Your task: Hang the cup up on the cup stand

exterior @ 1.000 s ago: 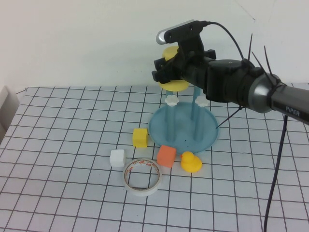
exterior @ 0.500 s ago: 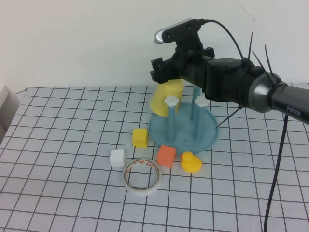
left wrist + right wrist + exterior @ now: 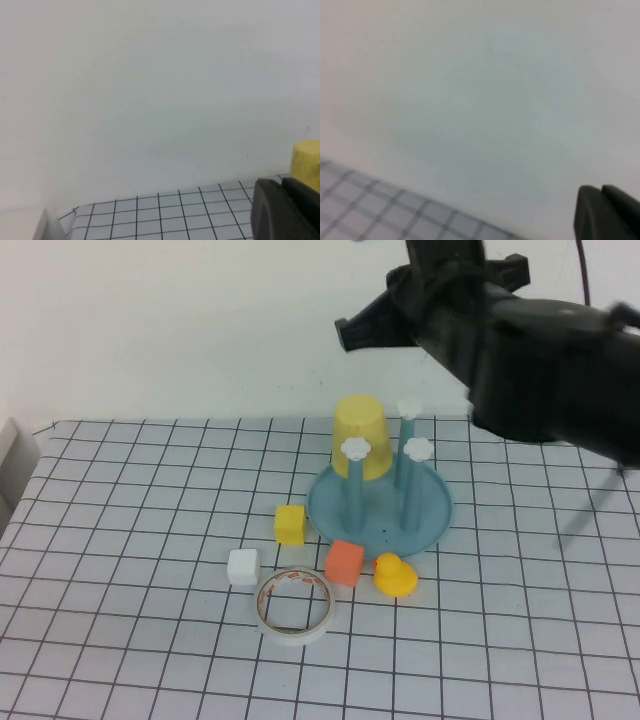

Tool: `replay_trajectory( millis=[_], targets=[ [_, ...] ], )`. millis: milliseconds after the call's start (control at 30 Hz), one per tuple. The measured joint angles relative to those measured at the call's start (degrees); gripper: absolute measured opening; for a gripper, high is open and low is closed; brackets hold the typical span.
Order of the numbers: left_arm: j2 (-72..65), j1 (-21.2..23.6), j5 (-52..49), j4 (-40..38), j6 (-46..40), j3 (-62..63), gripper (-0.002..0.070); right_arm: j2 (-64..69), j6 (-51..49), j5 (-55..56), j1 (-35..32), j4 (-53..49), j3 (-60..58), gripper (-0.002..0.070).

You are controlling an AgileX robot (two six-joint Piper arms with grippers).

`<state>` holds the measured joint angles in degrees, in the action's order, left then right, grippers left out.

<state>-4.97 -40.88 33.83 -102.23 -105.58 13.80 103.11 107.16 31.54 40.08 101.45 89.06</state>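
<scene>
Nowhere any legible writing or labels.

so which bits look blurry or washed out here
High view: the right arm and right gripper are smeared, while the cup on the cup stand is sharp. Right wrist view: soft, mostly pale wall. Left wrist view: left gripper dark, shut, wall evenly lit.

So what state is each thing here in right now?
cup: upside down over a back post of the stand, released.
cup stand: upright on the table.
right gripper: shut, empty, raised above the stand.
left gripper: shut, empty, off to the side.
tape roll: lying flat.
</scene>
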Motion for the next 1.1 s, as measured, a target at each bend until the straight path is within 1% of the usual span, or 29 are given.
replay_trajectory(
  millis=[100,267,433,767,1100],
  targets=[
    [0.0,0.0,-0.6,0.0,-0.8,-0.2,0.0,-6.9,-0.7,-7.2,0.7,0.0,-8.1,0.0001],
    [0.0,0.0,1.3,0.0,-1.4,-0.5,-0.0001,-18.4,-4.1,-21.5,1.0,-0.1,-20.7,-0.0001],
    [0.0,0.0,1.9,0.0,-1.6,-0.5,-0.0001,-29.5,-6.3,-29.9,1.0,-0.6,-31.6,-0.0001],
    [0.0,0.0,1.9,0.0,-1.8,-0.5,-0.0001,-50.1,-9.0,-39.7,1.0,-1.3,-50.1,-0.0001],
    [0.0,0.0,1.9,0.0,-1.8,-0.5,-0.0001,-62.0,-11.8,-40.5,1.0,-1.9,-61.8,-0.0001]
  ],
)
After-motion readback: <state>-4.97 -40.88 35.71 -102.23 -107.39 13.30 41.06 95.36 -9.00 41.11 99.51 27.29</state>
